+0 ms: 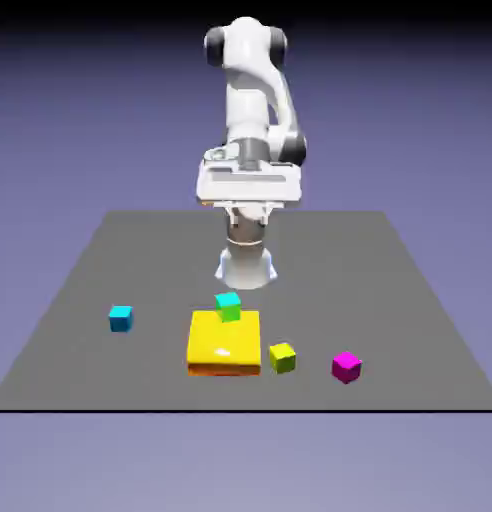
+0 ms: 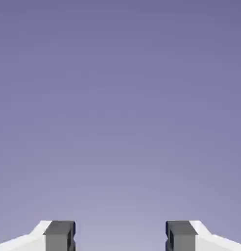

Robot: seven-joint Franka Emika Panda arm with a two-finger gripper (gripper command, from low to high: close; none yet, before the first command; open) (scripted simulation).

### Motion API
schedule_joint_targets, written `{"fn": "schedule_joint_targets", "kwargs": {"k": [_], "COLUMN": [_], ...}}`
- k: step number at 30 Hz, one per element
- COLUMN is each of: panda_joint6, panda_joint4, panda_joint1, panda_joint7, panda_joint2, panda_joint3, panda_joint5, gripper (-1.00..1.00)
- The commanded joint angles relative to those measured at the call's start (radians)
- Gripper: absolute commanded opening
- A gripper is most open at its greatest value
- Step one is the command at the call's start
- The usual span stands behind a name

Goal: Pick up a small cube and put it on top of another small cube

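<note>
The small cyan-blue cube rests on the grey table toward the exterior view's left, apart from everything else. The other small cube, teal on top with green sides, sits at the far edge of the flat yellow block; whether it rests on the block or just behind it I cannot tell. My gripper hangs high above the table, well behind both cubes. In the hand view the gripper is open, its grey fingertips wide apart with only the blue-violet backdrop between them. No cube shows in the hand view.
A yellow-green cube lies just right of the yellow block in the exterior view. A magenta cube sits further right, near the table's front edge. The robot's base stands behind the teal-topped cube.
</note>
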Motion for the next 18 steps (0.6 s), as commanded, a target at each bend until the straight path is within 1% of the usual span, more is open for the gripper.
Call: {"fn": "schedule_joint_targets", "kwargs": {"k": [1, 18], "panda_joint6": [-0.022, -0.397], "panda_joint4": [0.011, 0.202], "panda_joint1": [-0.010, -0.186], "panda_joint7": [0.016, 0.279], "panda_joint2": [0.036, 0.652], "panda_joint3": [-0.032, -0.567], "panda_joint5": [0.021, 0.382], "gripper": [0.00, 0.00]}}
